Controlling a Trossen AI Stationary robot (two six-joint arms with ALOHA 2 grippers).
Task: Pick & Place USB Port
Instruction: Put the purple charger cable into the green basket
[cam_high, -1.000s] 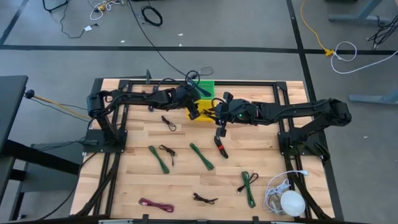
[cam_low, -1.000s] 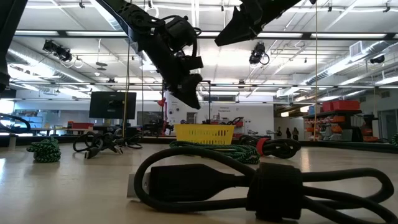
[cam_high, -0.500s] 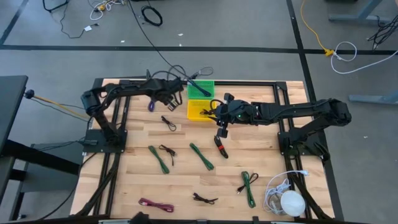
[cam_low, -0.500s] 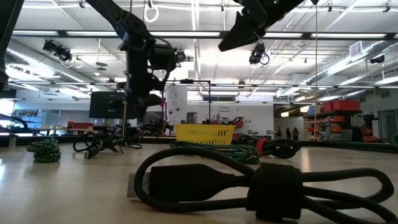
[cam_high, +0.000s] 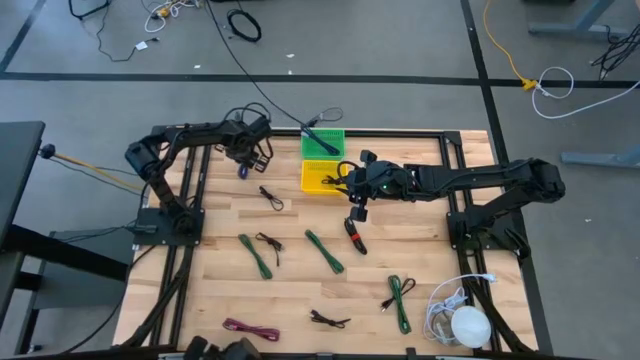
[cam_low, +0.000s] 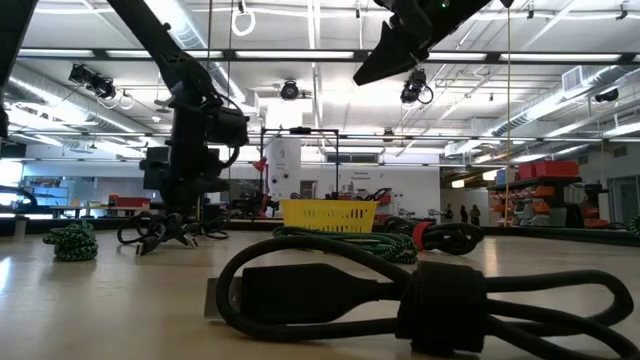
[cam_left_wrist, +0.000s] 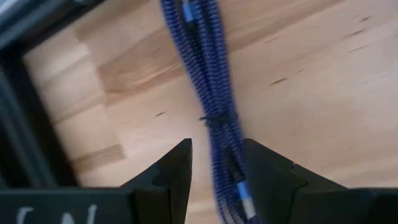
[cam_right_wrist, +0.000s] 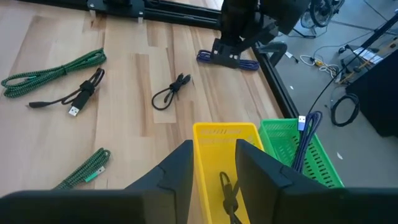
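Observation:
A blue braided USB cable lies bundled on the wood near the table's far left edge. My left gripper is open just above it, one finger on each side of the bundle, and I see no touch. It also shows in the high view and the low view. My right gripper is open and hovers over the yellow bin, which holds a black cable. The green bin behind it holds a blue-tipped cable.
Several cable bundles lie loose on the table: black, green, green, red-and-black, green, magenta. A white cord and a white ball sit at the near right corner. A black frame rail borders the blue cable.
My left gripper has swung away from the yellow bin toward the table's left edge and come down, ending over the blue cable near the far left edge. My right arm has stayed over the yellow bin.

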